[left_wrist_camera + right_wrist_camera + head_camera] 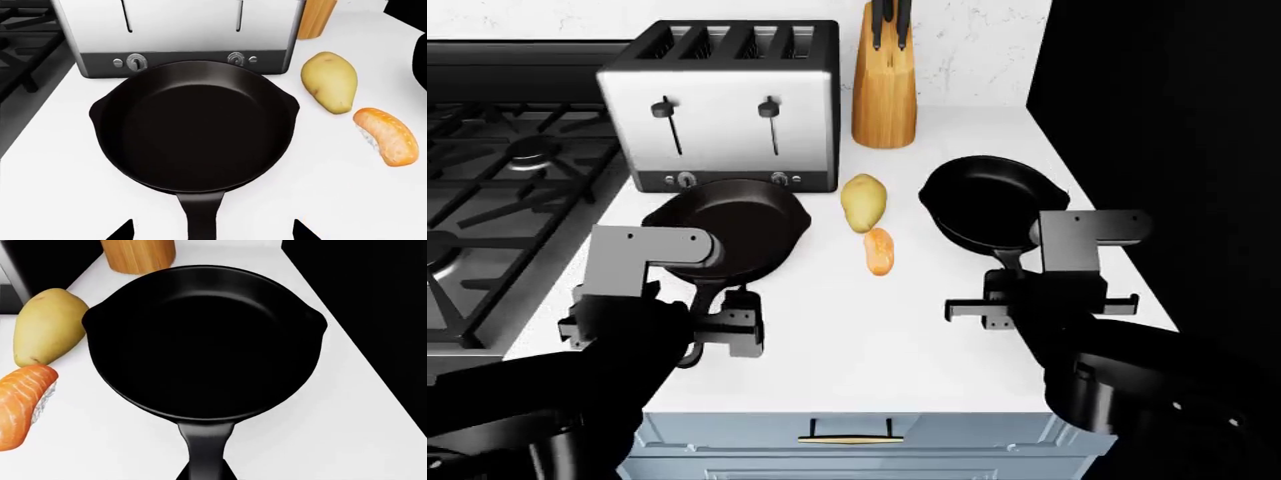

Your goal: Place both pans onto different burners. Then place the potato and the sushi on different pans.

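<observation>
White countertop [868, 330] beside a four-burner stove, seen from the head camera, nearest elements first; left gripper [723, 325] poised at the handle end of the left pan [727, 228], its fingertips [120, 231] spread wide to either side of the handle in the left wrist view and closed on nothing; right gripper [1014, 305] likewise at the handle of the right pan [994, 205], though the right wrist view shows only dark tips [181, 473] flanking the handle at the frame edge, clamped on it; sushi [880, 250] lying on the counter between the two pans, with the potato [864, 201] just beyond it and apart from both pan rims; toaster [727, 105] directly behind the left pan, almost touching its far rim; knife block [884, 85] farther back near the wall; burners [531, 150] under black grates at the far left, bare of cookware; the left pan rests on the counter and the right pan is held slightly above it, hence the first step, moving pans to burners, appears to be in hand and no part of the task is complete; the next move likely calls for closing the left gripper on its handle, lifting level, and carrying leftward across to separate burners, the left pan clearing the toaster front
</observation>
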{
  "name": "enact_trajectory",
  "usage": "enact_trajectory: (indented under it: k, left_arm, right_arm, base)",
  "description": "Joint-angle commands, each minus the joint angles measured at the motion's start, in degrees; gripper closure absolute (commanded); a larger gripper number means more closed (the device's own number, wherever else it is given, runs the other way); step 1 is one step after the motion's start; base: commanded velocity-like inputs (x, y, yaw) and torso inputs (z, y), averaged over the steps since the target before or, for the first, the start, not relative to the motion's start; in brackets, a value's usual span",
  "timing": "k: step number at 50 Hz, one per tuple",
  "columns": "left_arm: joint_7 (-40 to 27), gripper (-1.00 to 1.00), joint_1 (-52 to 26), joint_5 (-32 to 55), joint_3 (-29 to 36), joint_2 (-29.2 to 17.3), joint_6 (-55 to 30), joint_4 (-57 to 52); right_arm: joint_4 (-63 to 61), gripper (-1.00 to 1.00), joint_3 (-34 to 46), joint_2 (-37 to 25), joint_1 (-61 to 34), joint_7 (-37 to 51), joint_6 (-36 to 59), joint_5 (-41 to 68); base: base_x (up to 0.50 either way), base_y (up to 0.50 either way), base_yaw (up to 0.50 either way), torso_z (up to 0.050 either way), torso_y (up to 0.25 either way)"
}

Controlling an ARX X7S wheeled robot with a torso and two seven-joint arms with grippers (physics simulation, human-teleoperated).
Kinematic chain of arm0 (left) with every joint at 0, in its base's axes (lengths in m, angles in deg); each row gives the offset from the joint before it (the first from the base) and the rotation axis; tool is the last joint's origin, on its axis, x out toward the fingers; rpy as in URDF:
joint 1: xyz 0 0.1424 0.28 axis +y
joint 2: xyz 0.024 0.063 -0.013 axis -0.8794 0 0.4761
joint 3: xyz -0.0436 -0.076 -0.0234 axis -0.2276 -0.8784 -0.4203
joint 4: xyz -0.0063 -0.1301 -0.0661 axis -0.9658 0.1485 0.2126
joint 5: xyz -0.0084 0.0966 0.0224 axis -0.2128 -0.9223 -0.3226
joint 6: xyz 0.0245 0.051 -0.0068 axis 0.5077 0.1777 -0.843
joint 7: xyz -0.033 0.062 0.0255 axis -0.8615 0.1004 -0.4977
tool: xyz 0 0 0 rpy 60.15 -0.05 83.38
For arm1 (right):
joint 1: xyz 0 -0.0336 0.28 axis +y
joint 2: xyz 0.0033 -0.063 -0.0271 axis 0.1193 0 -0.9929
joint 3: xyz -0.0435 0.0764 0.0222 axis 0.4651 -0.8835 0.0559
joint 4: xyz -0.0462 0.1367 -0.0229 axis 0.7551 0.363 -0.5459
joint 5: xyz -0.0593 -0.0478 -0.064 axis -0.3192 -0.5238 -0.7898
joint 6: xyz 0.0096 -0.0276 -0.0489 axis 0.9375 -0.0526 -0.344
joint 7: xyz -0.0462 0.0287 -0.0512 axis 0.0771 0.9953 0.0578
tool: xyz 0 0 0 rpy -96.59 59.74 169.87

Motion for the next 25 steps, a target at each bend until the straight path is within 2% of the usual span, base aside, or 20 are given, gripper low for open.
enact_trajectory:
  k: [1, 25]
  left_arm:
    - [2.1, -1.00, 0.7, -3.0, 1.1, 0.0, 1.4, 1.8]
    - [6.6, -1.00, 2.1, -9.1, 4.3, 0.1, 4.5, 5.2]
  right_arm:
    - [-0.2, 1.00, -1.0, -0.2, -1.0, -1.6, -0.4, -2.9]
    - [1.4, 1.00, 0.3, 0.0, -0.8, -2.9, -1.6, -4.7]
  base:
    - [0.00, 0.00, 0.00, 0.000, 0.000]
    - [0.00, 0.00, 0.00, 0.001, 0.002]
